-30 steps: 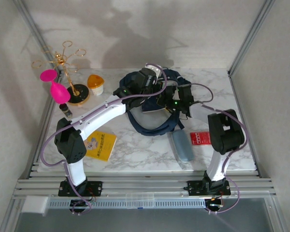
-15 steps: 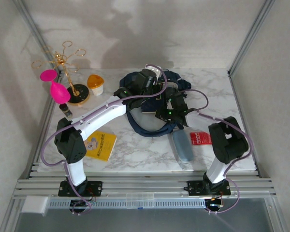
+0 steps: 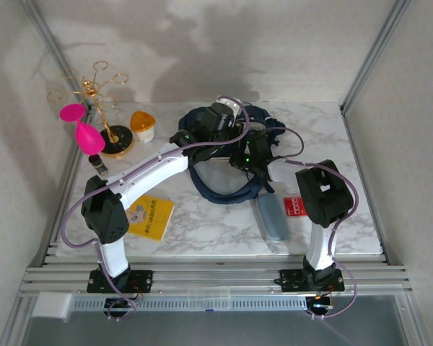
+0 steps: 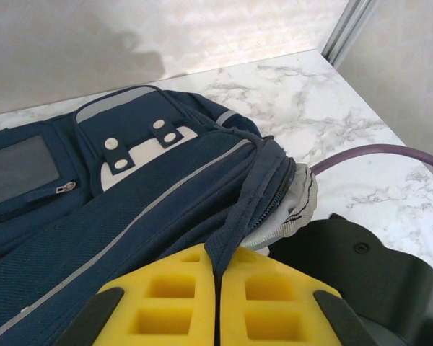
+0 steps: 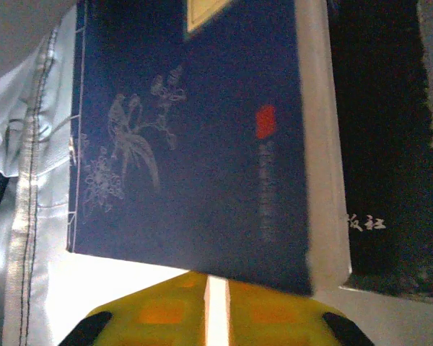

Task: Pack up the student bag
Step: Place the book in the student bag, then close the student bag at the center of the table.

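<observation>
The student bag (image 3: pixel 263 112) lies at the back middle of the marble table, navy with pale stripes and a white buckle patch (image 4: pixel 130 194). My left gripper (image 3: pixel 234 133) (image 4: pixel 218 267) is shut on a navy fabric edge of the bag's opening and holds it up, so the pale lining shows. My right gripper (image 3: pixel 244 148) (image 5: pixel 216 288) is at the opening, its jaws almost together with a thin bright slit between them. Its tips meet the near edge of a dark blue book (image 5: pixel 195 144) with a bird drawing. I cannot tell whether anything is pinched. A black book (image 5: pixel 386 144) lies beside the blue one.
On the left stand a gold wire rack (image 3: pixel 101 94), pink cups (image 3: pixel 83 126), an orange-lidded tub (image 3: pixel 142 124) and a small dark bottle (image 3: pixel 97 164). In front lie a yellow book (image 3: pixel 150 216), a grey-blue pencil case (image 3: pixel 273 216) and a red box (image 3: pixel 297 205).
My right arm has moved its gripper only slightly at the bag's opening, and its jaws have closed. The left gripper still holds the bag's edge in the same place.
</observation>
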{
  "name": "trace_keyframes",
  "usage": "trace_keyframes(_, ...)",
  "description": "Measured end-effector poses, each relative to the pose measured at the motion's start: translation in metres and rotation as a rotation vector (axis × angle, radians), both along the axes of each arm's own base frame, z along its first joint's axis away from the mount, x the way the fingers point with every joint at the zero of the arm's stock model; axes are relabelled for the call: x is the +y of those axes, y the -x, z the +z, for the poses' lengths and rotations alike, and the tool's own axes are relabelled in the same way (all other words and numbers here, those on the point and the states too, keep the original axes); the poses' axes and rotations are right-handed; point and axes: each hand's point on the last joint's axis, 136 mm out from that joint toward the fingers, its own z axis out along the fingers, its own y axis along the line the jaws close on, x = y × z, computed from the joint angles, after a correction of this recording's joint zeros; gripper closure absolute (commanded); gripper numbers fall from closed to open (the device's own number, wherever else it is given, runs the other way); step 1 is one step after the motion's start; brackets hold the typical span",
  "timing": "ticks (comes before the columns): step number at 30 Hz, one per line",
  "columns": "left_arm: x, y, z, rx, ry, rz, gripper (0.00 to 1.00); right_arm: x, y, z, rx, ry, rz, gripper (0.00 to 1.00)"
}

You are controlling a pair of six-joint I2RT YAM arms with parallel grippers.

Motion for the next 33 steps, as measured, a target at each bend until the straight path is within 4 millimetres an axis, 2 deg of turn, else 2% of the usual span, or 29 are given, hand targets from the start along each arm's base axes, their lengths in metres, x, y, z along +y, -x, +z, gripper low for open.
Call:
trace_keyframes(4,0.0,0.0,-0.001,0.009,0.008,0.008,1.0,-0.011,0.027,0.017,-0.02,0.007,0.029,0.75)
trace_keyframes(9,0.001,0.001,-0.008,0.03,0.018,0.018,1.0,-0.026,0.058,0.063,-0.095,0.002,0.066,0.67)
trace_keyframes(12,0.002,0.003,-0.02,0.06,0.019,0.024,0.99,-0.039,0.072,0.088,-0.133,0.01,0.069,0.64)
trace_keyframes(14,0.002,0.006,-0.031,0.089,0.02,0.022,0.92,-0.049,0.078,0.1,-0.147,0.02,0.061,0.61)
trace_keyframes(16,0.002,0.012,-0.043,0.122,0.024,0.012,0.79,-0.06,0.084,0.11,-0.161,0.038,0.044,0.59)
trace_keyframes(19,0.004,0.024,-0.056,0.17,0.045,-0.002,0.67,-0.074,0.092,0.123,-0.173,0.068,0.029,0.56)
trace_keyframes(21,0.008,0.032,-0.059,0.193,0.066,-0.004,0.56,-0.078,0.095,0.131,-0.182,0.089,0.028,0.54)
trace_keyframes(23,0.013,0.041,-0.054,0.203,0.103,-0.006,0.52,-0.079,0.096,0.14,-0.195,0.099,0.038,0.53)
trace_keyframes(26,0.029,0.06,-0.042,0.203,0.171,-0.003,0.44,-0.078,0.095,0.152,-0.21,0.107,0.056,0.51)
trace_keyframes(29,0.06,0.08,-0.029,0.201,0.247,0.041,0.4,-0.071,0.093,0.156,-0.205,0.107,0.081,0.49)
trace_keyframes(33,0.131,0.093,-0.029,0.207,0.335,0.222,0.31,-0.044,0.098,0.141,-0.15,0.105,0.159,0.47)
